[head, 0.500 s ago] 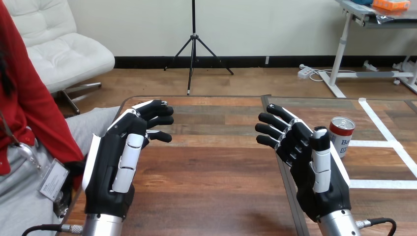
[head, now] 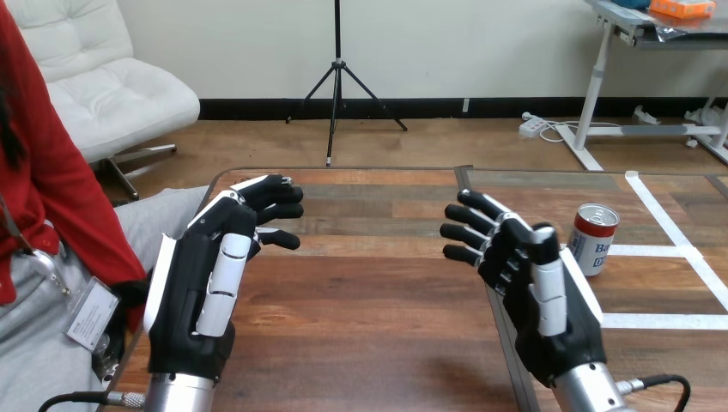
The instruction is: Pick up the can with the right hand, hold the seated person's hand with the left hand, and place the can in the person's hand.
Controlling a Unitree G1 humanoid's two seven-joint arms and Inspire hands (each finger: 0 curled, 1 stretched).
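Note:
A red and white can (head: 594,238) stands upright on the table's right part, just right of my right hand (head: 536,296). That hand hovers over the table with relaxed, spread fingers and holds nothing; a small gap separates it from the can. My left hand (head: 202,287) is raised over the table's left edge, its fingers loosely curved toward the table's middle, empty. The person sits at the view's left edge, beside my left arm; their hands are hidden.
The wooden table (head: 369,283) has a metal seam (head: 506,352) running front to back under my right hand. White tape lines (head: 661,322) mark the surface at the right, around the can.
My right hand has shifted slightly left and away from the can, its thumb turned inward. The left hand and the can have not moved.

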